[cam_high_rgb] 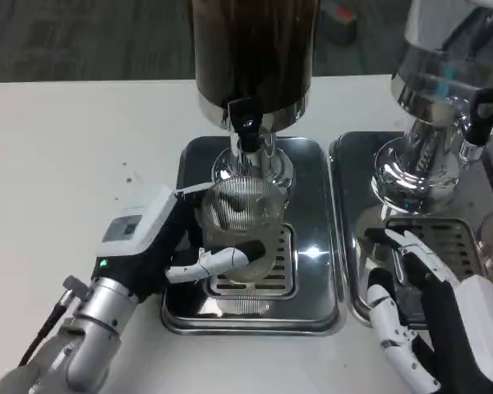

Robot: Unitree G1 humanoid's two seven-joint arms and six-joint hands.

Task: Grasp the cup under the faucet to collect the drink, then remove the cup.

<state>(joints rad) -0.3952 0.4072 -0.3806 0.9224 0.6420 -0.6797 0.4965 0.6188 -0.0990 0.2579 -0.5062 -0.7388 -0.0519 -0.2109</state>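
A clear ribbed cup (240, 215) stands on the drip grate (273, 279) of a steel tray (316, 246), right under the black faucet (246, 123) of a dark drink dispenser (255, 49). My left hand (177, 242) wraps around the cup from the left, its white thumb across the cup's front. My right hand (423, 316) hovers open at the lower right, over the front of the second tray, with nothing in it.
A second dispenser (440, 90) with a clear tank stands on its own steel tray (357, 205) at the right, with a black tap handle (481, 115). White table (74, 164) stretches to the left.
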